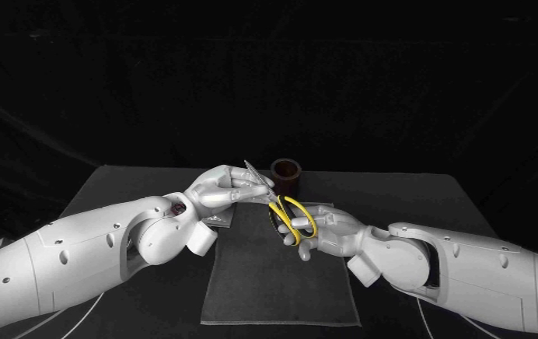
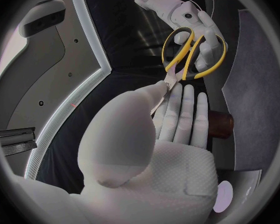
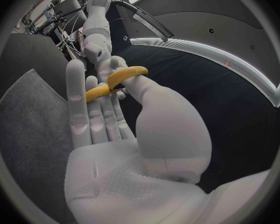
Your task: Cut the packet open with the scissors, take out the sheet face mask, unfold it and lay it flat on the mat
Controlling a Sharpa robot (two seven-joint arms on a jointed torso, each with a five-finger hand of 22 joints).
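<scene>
My left hand [image 1: 228, 187] pinches the thin silvery scissor blades above the far end of the grey mat [image 1: 281, 284]. Just to its right, my right hand [image 1: 325, 228] holds the yellow-handled scissors [image 1: 291, 216], fingers through the loops. The blades point toward my left hand. In the left wrist view the scissors [image 2: 191, 52] in my right hand [image 2: 205, 32] come in with their tips at the fingertips of my left hand [image 2: 177, 117]. The right wrist view shows the yellow handles [image 3: 118, 79] in my right hand [image 3: 109, 119]. The blades do not touch the packet.
A dark brown cylindrical cup [image 1: 288, 170] stands behind the two hands at the mat's far end, also seen as the cup [image 2: 219, 124] beyond my left fingers. The mat [image 3: 34, 119] stretches toward the table's front edge.
</scene>
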